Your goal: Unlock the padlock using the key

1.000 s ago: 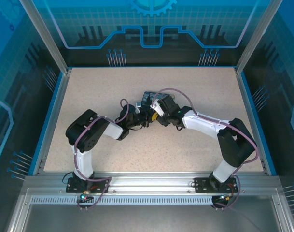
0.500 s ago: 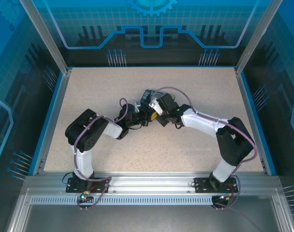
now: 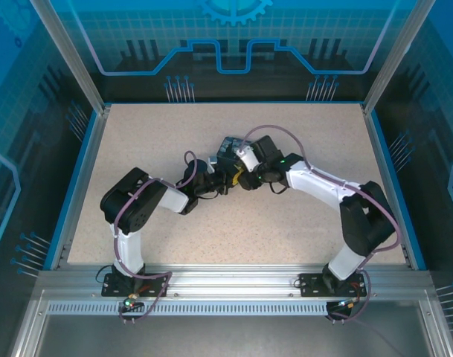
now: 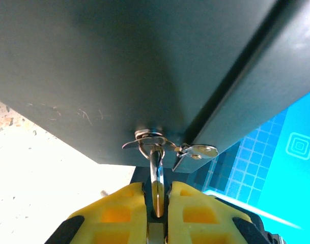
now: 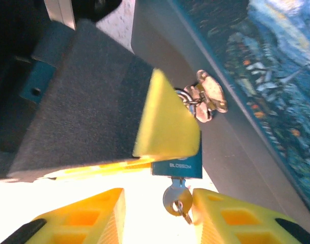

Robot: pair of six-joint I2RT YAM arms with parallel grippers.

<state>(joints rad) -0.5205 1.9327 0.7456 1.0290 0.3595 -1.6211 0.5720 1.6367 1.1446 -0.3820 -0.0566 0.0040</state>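
Note:
The teal-blue padlock hangs from the metal hasp of the painted tin. My left gripper is shut on the padlock; its yellow finger covers the top of the body. The padlock's shackle runs up from between those fingers into the hasp ring. The key sits in the padlock's underside, its round head hanging down. My right gripper is open around the key head, which lies close to the right-hand finger. In the top view both grippers, left and right, meet at the tin.
The tin's dark side looms just above the left fingers. A small metal part of the hasp is fixed to the tin. A little ring hangs from the key head. Speckled tabletop spreads all round, bounded by blue rails.
The right arm's wrist has turned a little beside the tin. The left arm has stayed where it was.

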